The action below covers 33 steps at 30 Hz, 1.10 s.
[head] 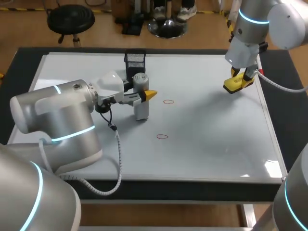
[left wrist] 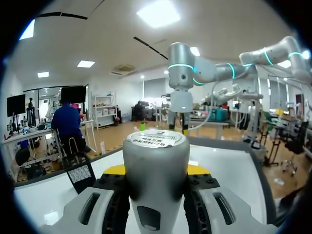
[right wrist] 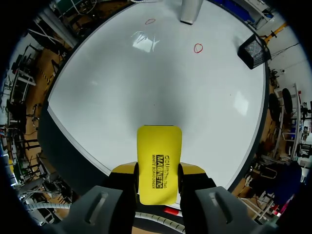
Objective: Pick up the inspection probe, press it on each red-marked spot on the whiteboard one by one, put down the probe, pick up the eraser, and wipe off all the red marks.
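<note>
Big left arm [head: 53,120] holds the probe [head: 140,98] by two red rings.
The left jaws pinch the grey probe upright, its foot just above the whiteboard [head: 207,139], near the first red ring [head: 168,101]. The second ring [head: 162,136] lies nearer the front edge. The right jaws pinch the yellow eraser [head: 237,84] over the board's far right side, well apart. I think a crooked push could make the probe slip or miss a ring. If the eraser comes down too soon, it could rub the rings off first. A black mesh cup [head: 135,61] stands right behind the probe.

Silver arms [head: 48,108] with cyan rings [head: 72,134], grey cables [head: 118,159]
</note>
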{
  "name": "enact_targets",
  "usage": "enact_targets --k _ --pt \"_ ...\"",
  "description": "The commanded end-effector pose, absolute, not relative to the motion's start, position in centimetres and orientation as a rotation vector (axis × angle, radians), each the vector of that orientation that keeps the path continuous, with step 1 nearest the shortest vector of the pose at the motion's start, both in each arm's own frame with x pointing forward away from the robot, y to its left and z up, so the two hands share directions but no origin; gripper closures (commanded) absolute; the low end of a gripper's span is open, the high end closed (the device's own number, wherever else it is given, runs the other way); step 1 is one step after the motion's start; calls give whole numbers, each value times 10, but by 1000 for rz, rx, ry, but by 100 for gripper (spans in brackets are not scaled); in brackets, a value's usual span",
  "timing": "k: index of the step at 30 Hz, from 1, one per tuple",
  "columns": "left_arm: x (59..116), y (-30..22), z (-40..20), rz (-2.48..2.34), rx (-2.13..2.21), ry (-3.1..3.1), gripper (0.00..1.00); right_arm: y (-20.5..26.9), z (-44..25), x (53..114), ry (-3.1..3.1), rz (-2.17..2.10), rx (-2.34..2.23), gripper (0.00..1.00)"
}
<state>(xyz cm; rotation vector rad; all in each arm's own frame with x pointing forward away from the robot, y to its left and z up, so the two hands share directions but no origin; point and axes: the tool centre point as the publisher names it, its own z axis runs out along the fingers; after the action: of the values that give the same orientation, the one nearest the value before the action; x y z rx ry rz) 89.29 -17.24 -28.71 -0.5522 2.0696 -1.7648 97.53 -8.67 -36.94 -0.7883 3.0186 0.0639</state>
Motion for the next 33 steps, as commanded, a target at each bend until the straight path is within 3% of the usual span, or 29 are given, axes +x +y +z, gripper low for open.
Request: enact_targets --k 1,33 --pt "895 -175 -288 -1757 -558 2082 100 -87 -369 976 3020 59 -791 100" --pt "885 -166 -278 -1731 -616 2041 100 -87 -369 976 3020 59 -791 100"
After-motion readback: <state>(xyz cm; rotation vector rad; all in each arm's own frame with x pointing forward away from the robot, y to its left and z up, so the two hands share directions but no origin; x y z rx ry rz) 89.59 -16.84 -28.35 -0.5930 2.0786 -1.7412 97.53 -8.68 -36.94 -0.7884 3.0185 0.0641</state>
